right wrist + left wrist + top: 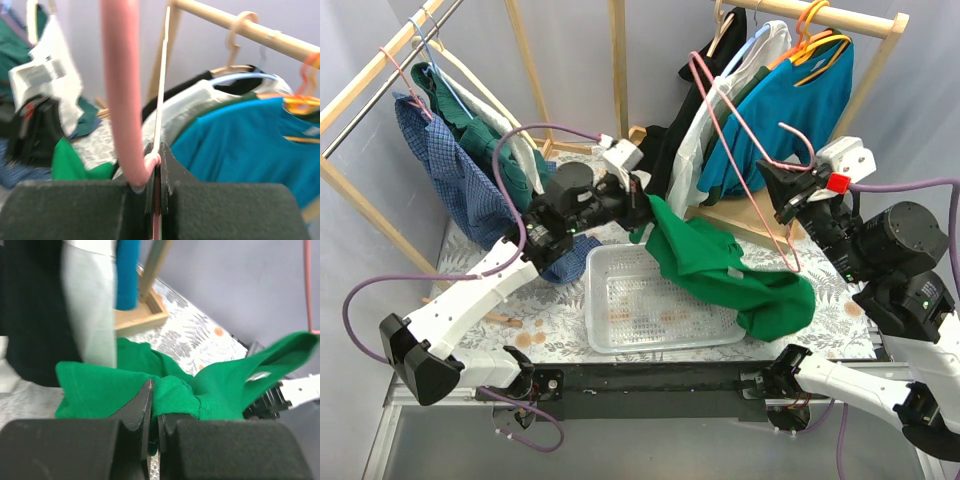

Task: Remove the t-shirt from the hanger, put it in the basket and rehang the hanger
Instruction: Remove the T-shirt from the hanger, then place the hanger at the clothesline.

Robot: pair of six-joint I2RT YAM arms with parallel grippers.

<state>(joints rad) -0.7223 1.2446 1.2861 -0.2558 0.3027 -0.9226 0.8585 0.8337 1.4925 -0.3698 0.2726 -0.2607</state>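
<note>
A green t-shirt (720, 265) hangs slack between my two arms, draping over the right edge of a white basket (610, 335). My left gripper (642, 205) is shut on one end of it; the cloth bunches between the jaws in the left wrist view (180, 395). My right gripper (782, 195) is shut on a bare pink hanger (735, 165), which stands free of the shirt. In the right wrist view the pink wire (122, 95) passes between the closed jaws, with a bit of the green shirt (70, 162) below left.
A wooden rack (840, 20) at the back right holds a teal shirt (790, 110), white and black garments on hangers. A second rack (380, 70) at the left holds blue checked and green clothes. A patterned cloth covers the table.
</note>
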